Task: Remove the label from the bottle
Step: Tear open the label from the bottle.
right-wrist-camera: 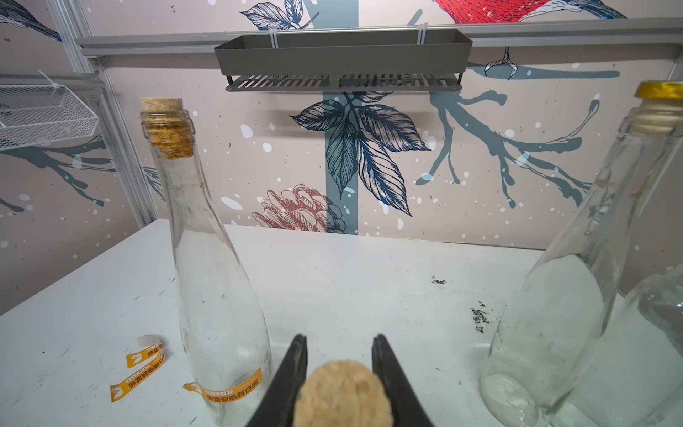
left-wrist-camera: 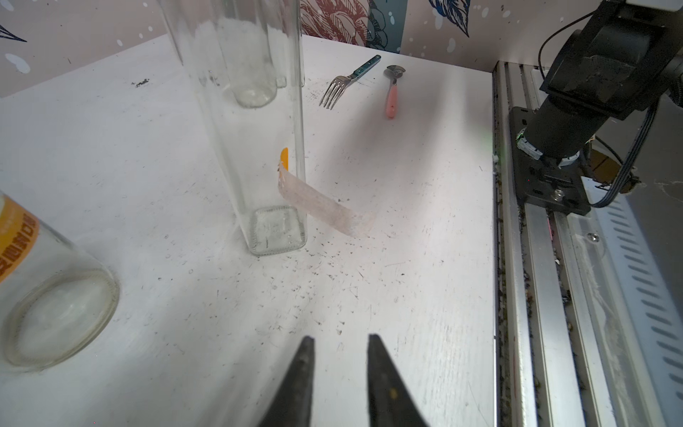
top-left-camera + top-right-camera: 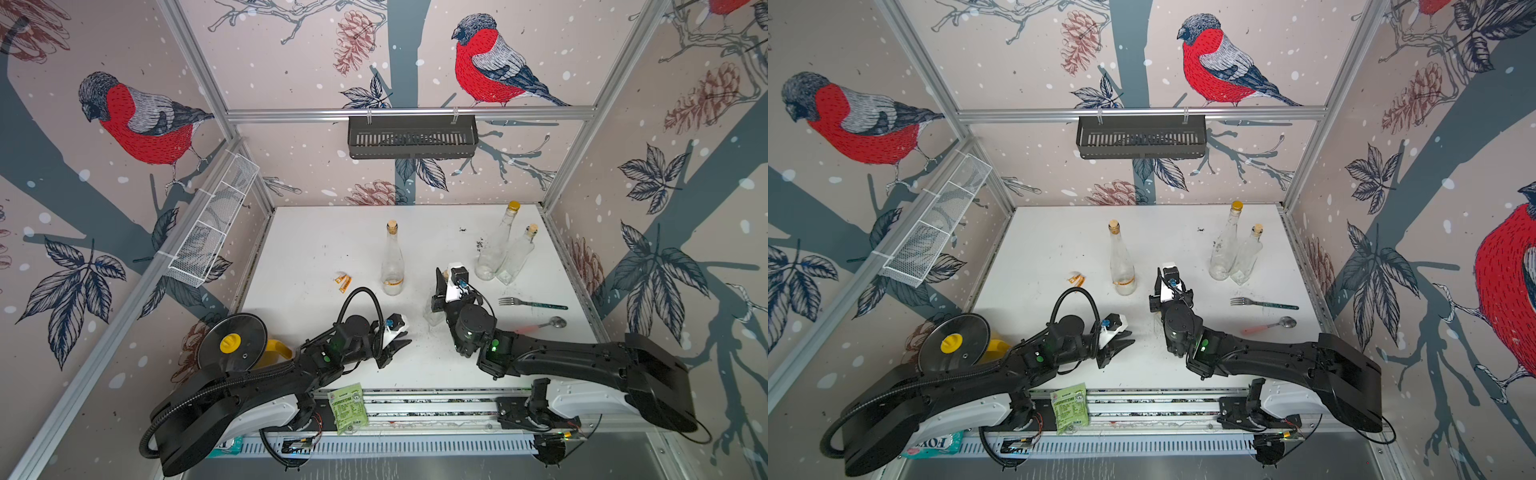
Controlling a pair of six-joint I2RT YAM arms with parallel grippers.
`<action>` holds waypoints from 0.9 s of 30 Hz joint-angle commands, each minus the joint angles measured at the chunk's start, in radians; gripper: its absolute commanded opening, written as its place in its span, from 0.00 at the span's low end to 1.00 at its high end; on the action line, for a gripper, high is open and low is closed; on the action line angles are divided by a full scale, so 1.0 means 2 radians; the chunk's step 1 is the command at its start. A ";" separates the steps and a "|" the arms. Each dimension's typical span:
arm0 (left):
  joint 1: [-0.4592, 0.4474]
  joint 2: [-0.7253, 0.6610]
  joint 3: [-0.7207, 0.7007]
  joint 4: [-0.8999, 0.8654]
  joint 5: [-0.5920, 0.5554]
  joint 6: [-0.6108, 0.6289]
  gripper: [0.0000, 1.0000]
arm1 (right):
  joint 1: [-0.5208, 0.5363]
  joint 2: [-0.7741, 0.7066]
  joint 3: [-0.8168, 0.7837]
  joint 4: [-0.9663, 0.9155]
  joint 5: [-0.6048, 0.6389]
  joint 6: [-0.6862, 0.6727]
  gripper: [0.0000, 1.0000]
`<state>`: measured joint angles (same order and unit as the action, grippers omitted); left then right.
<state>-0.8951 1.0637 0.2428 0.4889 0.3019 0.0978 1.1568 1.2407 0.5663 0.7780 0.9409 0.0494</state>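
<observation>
A clear square bottle [image 2: 266,148] stands at the table's middle, seen in a top view as pale glass [image 3: 432,313] under the right arm. My right gripper [image 1: 339,338] is shut on the bottle at its cork [image 1: 343,395], also seen from above [image 3: 442,276]. The label [image 2: 321,210] is a pale strip half peeled off; one end clings low on the bottle's side, and the free end hangs down to the table. My left gripper [image 2: 340,338] is open and holds nothing, a little short of the label, near the front edge [image 3: 405,338].
A corked bottle [image 3: 392,266] with an orange label band [image 1: 229,392] stands left of centre, loose orange strips [image 3: 343,281] beside it. Two more bottles [image 3: 496,245] stand back right. Fork [image 3: 532,303] and spoon [image 3: 544,324] lie right. A pot lid [image 3: 232,343] sits front left.
</observation>
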 commanded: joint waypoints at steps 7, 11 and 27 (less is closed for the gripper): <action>-0.038 0.075 0.054 0.047 -0.037 -0.022 0.60 | 0.000 0.004 0.007 -0.008 0.017 0.015 0.00; -0.067 0.098 0.066 0.067 -0.089 -0.040 0.61 | 0.000 0.004 0.007 -0.011 0.020 0.024 0.00; -0.091 0.156 0.082 0.131 -0.184 -0.101 0.66 | 0.000 0.004 0.002 -0.007 0.026 0.033 0.00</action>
<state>-1.0721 1.3586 0.3927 0.6788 -0.0425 -0.0776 1.1553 1.2461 0.5739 0.7650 0.9756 0.0856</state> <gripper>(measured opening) 0.664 0.285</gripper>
